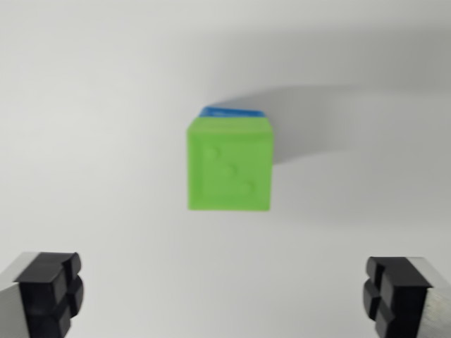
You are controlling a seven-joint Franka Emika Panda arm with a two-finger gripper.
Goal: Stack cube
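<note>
A green cube sits in the middle of the wrist view, its top face showing a raised stepped pattern. Directly under it lies a blue cube, of which only a thin strip shows along the green cube's far edge. My gripper is open, high above the stack and nearer the bottom of the picture. One black pad shows at the wrist view's left and the other pad at the right, with nothing between them.
The stack stands on a plain white table and casts a soft shadow toward the upper right.
</note>
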